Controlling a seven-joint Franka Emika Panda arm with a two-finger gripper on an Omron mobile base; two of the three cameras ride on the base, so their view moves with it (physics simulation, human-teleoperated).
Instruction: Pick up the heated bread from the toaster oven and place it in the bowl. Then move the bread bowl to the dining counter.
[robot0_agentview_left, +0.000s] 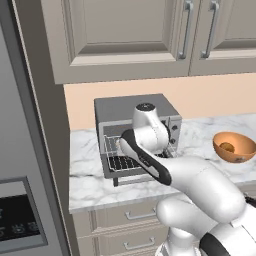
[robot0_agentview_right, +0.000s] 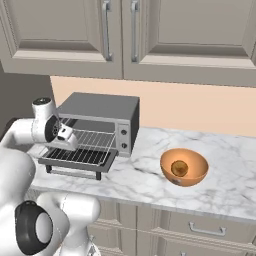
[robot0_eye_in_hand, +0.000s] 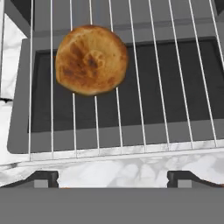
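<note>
**Approach to the toaster oven (robot0_agentview_right: 100, 107).**

Gripper (robot0_eye_in_hand: 114, 178): spread wide, holding nothing, poised above the pulled-out wire rack (robot0_eye_in_hand: 153, 87). Offset from the target rather than centred over it.

Heated bread (robot0_eye_in_hand: 92, 60): flat across the rack wires, above the dark panel of the dropped door (robot0_agentview_right: 75, 162), untouched.

Bowl (robot0_agentview_right: 187, 179): upright on the marble counter (robot0_agentview_right: 225, 190), to the right of the oven and well apart from it.

**Likely failures (judgement only).**
1. Closing without first centring over the bread: pinches 1 edge only, or pushes the flat piece along the wires.
2. Descending too far: jams a finger between 2 wires or knocks the rack.
3. Gripping a thin, flat round from above: leaves little to hold, so risks a slip on the carry to the right.
4. Lifting carelessly near the oven mouth: clips the housing with the wrist.

**Differences between views.**
- Hand view: gives the bread itself, its browned face, the finger spacing and the wire spacing.
- Right base view: gives the oven front, the knobs, the open door and the bowl together. Also shows a small darker round patch inside the bowl, too small to identify.
- Left base view: covers the oven mouth with the arm (robot0_agentview_left: 150, 160). Places the bowl at the far right of the counter.
</note>
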